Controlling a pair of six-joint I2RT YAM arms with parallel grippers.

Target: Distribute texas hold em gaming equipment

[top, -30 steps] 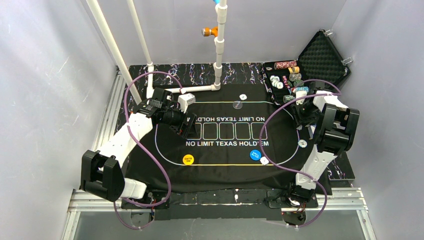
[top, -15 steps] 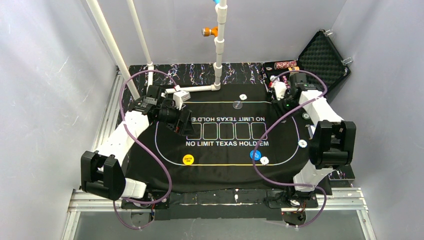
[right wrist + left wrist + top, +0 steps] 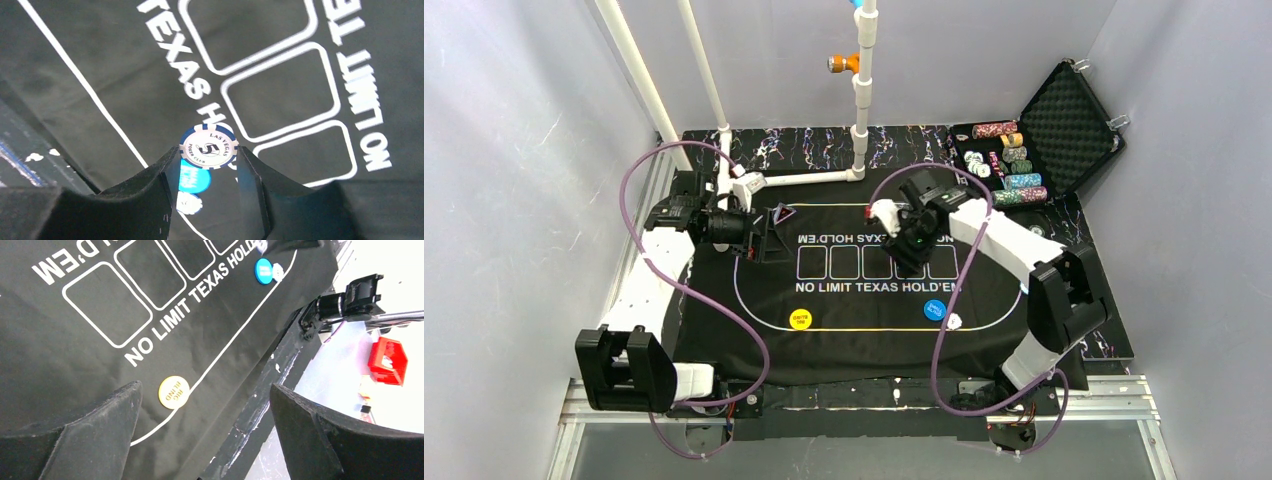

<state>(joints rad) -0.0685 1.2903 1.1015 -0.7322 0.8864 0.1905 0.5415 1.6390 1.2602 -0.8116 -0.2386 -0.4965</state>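
A: State of right gripper (image 3: pixel 207 151)?
B: Pinching a round white poker chip with a blue rim (image 3: pixel 208 145), held above the printed boxes of the black fabric mat (image 3: pixel 300 90).
A: And left gripper (image 3: pixel 205 390)?
B: Jaws spread wide over the mat; a round yellow button disc (image 3: pixel 173 392) lies on the mat below.

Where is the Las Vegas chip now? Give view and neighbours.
Right wrist view, centre: the chip is pinched in the right gripper above the mat, with the blue disc showing just below it.
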